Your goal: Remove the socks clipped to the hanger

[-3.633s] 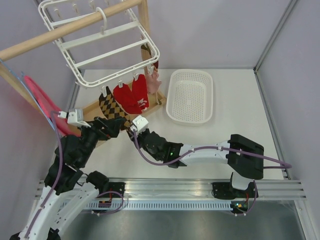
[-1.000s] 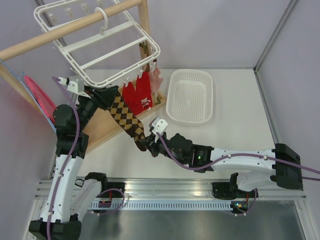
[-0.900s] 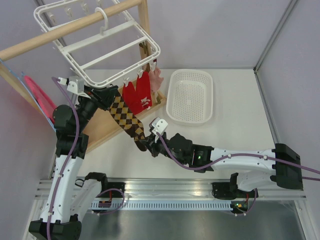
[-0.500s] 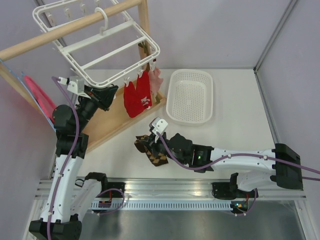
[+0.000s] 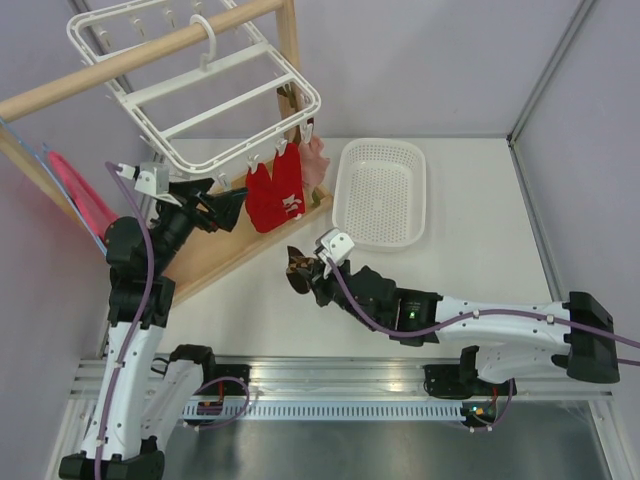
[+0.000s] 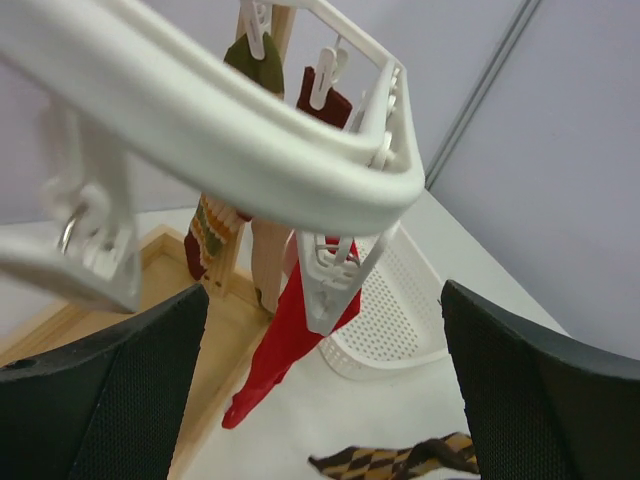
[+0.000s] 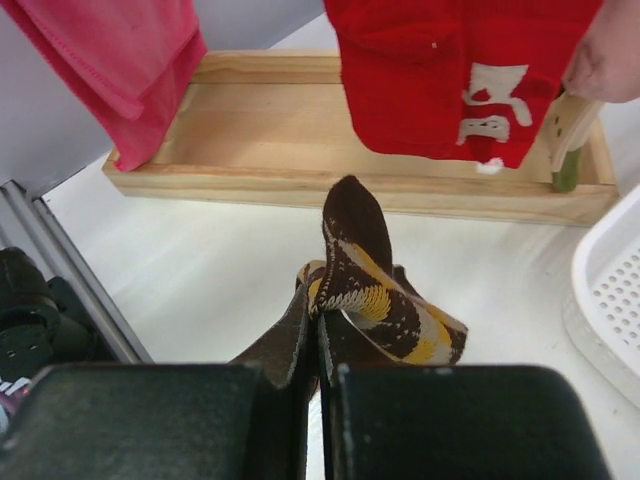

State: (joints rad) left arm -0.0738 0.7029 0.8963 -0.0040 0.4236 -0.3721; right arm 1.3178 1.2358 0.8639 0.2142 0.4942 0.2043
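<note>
My right gripper [image 5: 303, 270] is shut on the brown-and-cream checkered sock [image 5: 298, 266], free of the hanger and held above the table; the sock also shows in the right wrist view [image 7: 385, 290] and the left wrist view [image 6: 400, 462]. A red sock with white marks [image 5: 275, 190] and a pale pink sock [image 5: 317, 153] hang clipped to the white hanger [image 5: 215, 85]. The red sock also shows in the left wrist view [image 6: 285, 335]. My left gripper [image 5: 228, 210] is open and empty under the hanger's near edge, left of the red sock.
A white mesh basket [image 5: 382, 192] stands right of the socks. A wooden rack with a base tray [image 5: 235, 250] and a rail [image 5: 120, 62] carries the hanger. Pink cloth [image 5: 75, 195] hangs at the far left.
The checkered sock came off its clip. My right gripper drew it down and away, then rose slightly toward the basket. My left gripper stayed open and rose near the hanger.
</note>
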